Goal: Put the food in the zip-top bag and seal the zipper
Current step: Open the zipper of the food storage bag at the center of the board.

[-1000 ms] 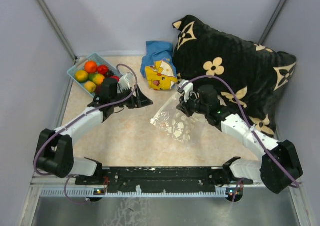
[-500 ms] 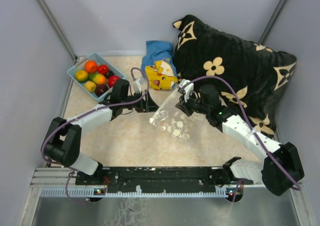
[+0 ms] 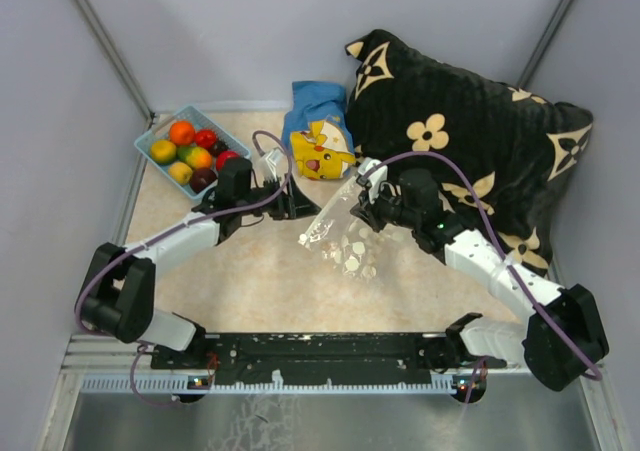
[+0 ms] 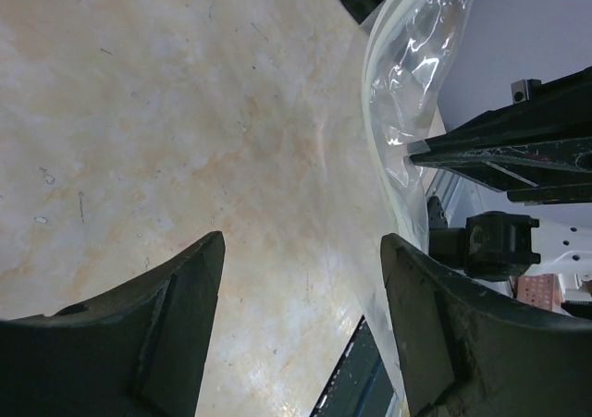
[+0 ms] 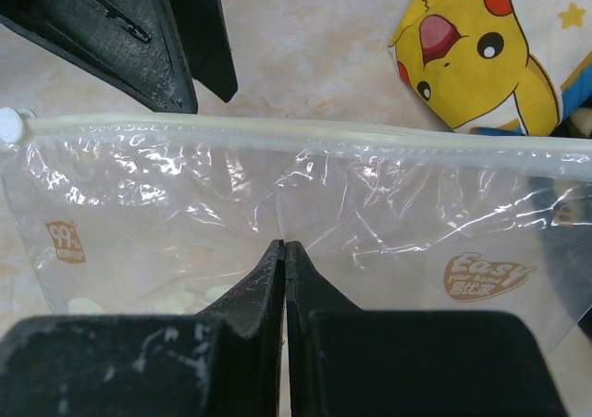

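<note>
The right end effector [image 5: 285,246] pinches the zip-top bag [image 3: 345,246], zipper [image 5: 277,128] running diagonally, facing the spread left end effector [image 4: 302,241].

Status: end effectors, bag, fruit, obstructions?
Left end effector open, empty, near zipper. Right end effector shut on zip-top bag. Food in blue basket, none bagged. Plush beside bag, not blocking.

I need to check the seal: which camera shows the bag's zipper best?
The right wrist view: the zipper runs across the frame, close and sharp. The top external view shows only a thin pale line; the left wrist view, a curved stretch of the zip-top bag edge.
</note>
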Robot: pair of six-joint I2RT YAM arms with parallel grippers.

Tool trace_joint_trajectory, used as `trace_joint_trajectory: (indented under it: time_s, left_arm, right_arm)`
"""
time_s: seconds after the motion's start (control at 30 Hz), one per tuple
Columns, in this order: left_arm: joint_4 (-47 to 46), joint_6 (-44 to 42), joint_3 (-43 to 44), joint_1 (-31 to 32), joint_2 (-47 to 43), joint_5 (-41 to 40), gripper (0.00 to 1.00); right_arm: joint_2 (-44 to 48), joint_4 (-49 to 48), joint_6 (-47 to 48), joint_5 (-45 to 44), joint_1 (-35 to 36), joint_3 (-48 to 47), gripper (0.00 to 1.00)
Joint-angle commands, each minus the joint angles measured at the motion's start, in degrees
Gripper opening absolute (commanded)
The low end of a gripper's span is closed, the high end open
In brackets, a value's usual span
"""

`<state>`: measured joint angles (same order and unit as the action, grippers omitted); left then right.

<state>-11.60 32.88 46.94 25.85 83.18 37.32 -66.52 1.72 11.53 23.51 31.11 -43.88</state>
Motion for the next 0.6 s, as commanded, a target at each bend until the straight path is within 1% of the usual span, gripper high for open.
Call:
trace_joint_trajectory:
  time_s: [0.0,0.13,0.33,0.47,0.57]
  left_arm:
    - [-3.0,1.8,-1.5,-0.4,-1.2,0.1,0.75]
    - [-3.5,3.0,-3.1,-1.5,-2.8,-1.9,0.77]
    - [-4.6,4.2,-4.5,-2.0,-3.8,-0.7,0.77]
    - [-6.0,5.1,-4.9,-2.3,-3.7,0.8,0.78]
    - [-6.4,5.6,-4.4,-2.4,-2.2,3.7,0.78]
  right_arm:
    - [2.0,-3.2,0.8,0.7,0.5,0.1,0.00]
    - [2.1,-3.2,0.8,0.8,0.5,0.3,0.00]
    - [2.2,-3.6,0.5,1.2,0.5,0.4,0.00]
    - [2.0,-3.6,0.5,1.3,0.5,0.4,0.00]
    - [2.0,-3.7,0.5,1.3,0.5,0.4,0.00]
